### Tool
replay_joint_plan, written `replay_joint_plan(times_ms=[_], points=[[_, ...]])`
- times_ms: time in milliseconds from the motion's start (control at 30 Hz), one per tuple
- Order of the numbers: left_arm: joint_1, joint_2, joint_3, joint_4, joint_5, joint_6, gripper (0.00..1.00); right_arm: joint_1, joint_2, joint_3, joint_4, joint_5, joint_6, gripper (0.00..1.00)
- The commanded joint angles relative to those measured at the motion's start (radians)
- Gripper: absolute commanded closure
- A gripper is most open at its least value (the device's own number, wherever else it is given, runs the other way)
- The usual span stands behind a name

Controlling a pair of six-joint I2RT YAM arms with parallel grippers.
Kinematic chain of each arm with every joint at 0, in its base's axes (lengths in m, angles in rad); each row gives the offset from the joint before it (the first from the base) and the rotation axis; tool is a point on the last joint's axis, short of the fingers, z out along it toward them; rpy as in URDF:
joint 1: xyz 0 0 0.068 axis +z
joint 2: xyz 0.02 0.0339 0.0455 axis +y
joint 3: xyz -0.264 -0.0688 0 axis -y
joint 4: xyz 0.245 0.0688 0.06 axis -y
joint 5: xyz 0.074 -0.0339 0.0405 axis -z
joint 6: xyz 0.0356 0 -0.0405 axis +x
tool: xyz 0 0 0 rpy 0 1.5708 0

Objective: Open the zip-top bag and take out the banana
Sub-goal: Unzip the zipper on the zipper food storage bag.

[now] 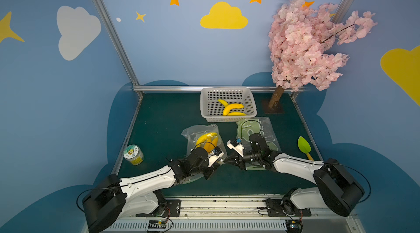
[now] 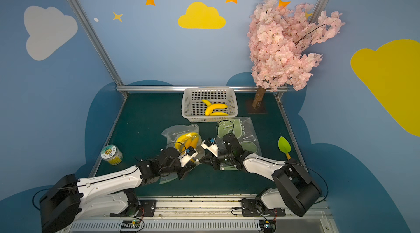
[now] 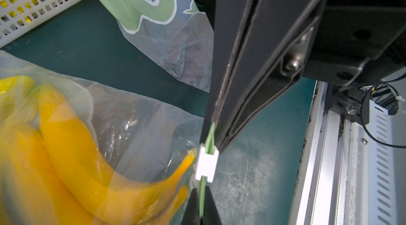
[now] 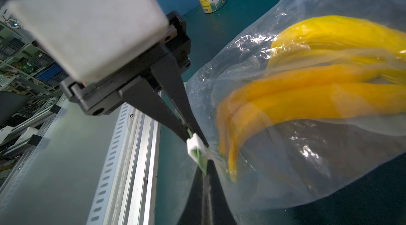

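Although both top views show the left gripper (image 1: pixel 218 162) and right gripper (image 1: pixel 227 159) only as dark wedges converging nearest me, the wrist views resolve them: each is pinched shut on the green zip strip (image 3: pixel 209 138), flanking its white slider (image 3: pixel 206 164). Just beyond lies the zip-top bag (image 1: pixel 193 133), banana bunch (image 1: pixel 205 139) inside it. Farthest, I see a basket (image 1: pixel 227 89) holding loose bananas (image 1: pixel 233 106).
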Motion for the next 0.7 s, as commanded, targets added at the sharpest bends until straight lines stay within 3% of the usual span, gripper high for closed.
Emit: replay_joint_plan(times_ms=[0,200,667], points=[[0.003,-0.032,-0.003,0.03,-0.005,0.001,0.81,0.018,0.016,0.041,-0.045,-0.039,-0.01,1.0],[0.003,-0.094,-0.03,0.115,-0.008,0.048,0.8,0.022,0.019,0.057,-0.075,-0.026,-0.002,1.0],[0.003,-0.053,-0.01,0.096,0.019,0.065,0.85,0.024,0.014,0.082,-0.125,-0.023,-0.005,1.0]])
